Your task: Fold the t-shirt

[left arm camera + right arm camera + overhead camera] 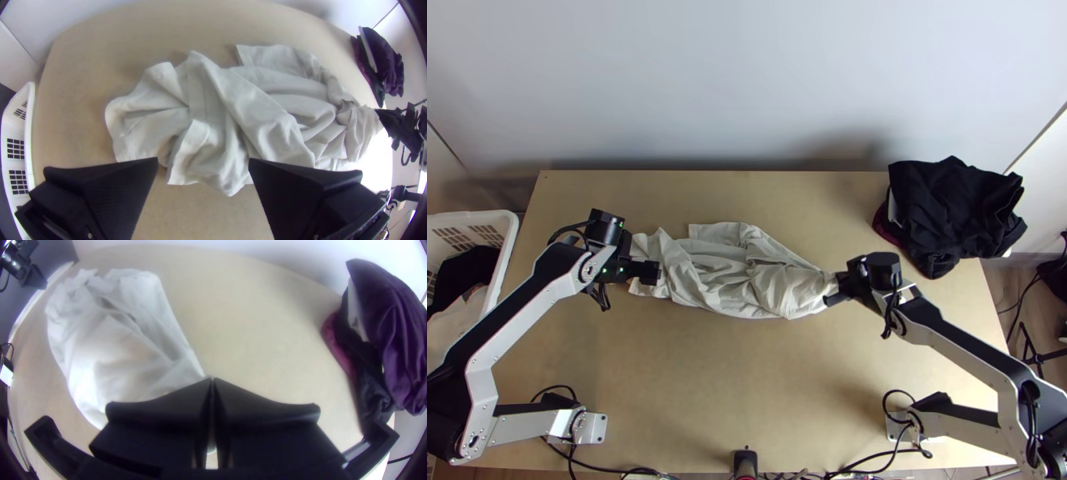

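Right black two-fingered gripper (212,379) is closed on one end of the bunched off-white fabric t-shirt (723,276), mid-way across the light wooden table (747,392). Left black two-fingered gripper (203,161) stands open at the opposite end. Risk: overlapping creases may cause a multi-layer grasp; pulling then could twist the garment.

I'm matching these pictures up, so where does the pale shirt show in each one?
Top view: shirt bunched across the table.
Left wrist view: shirt just beyond the open left hand.
Right wrist view: shirt leading away from the closed right hand.
Shared landmark: the dark clothes pile near the right hand.
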